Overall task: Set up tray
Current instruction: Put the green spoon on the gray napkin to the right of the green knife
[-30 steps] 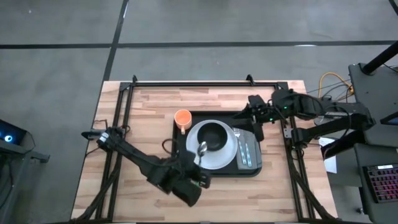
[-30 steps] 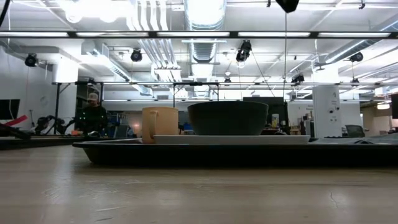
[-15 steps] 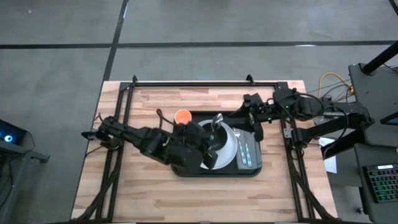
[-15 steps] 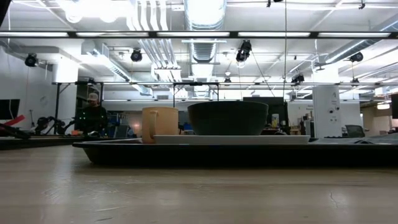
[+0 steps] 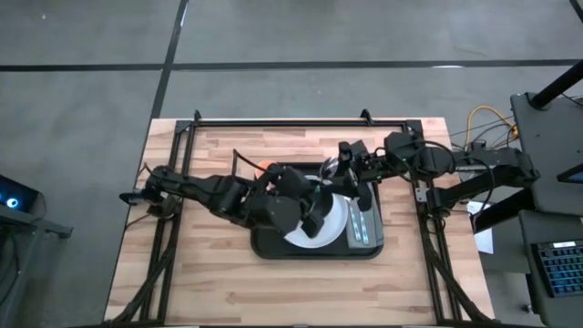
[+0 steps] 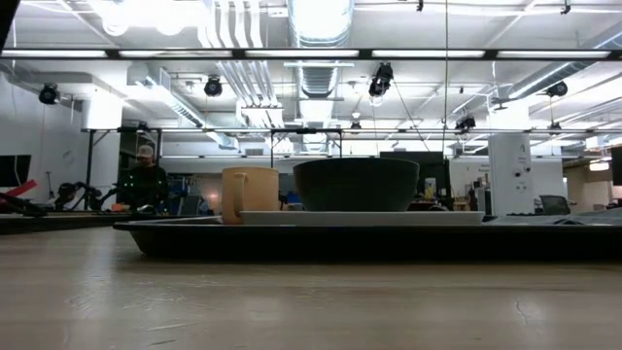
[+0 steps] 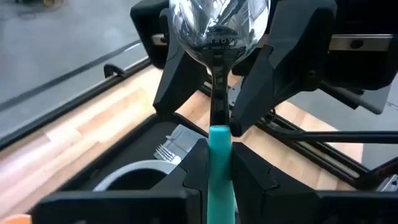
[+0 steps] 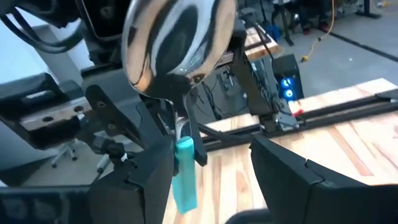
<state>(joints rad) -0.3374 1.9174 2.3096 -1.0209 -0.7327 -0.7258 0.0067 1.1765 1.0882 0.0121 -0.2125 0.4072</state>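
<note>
Teal-handled spoon [image 7: 219, 118] is pinched in my left claw [image 7: 219, 163], bowl up, so my wide right claw [image 8: 208, 162] can take it. Tray [image 5: 271, 248] sits mid-bench, at 6 o'clock below them.

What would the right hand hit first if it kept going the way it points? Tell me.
Most likely the spoon: its bowl fills the gap ahead of the open right hand, with the left hand holding the teal handle just behind it. How far apart they are is hard to judge.
</note>
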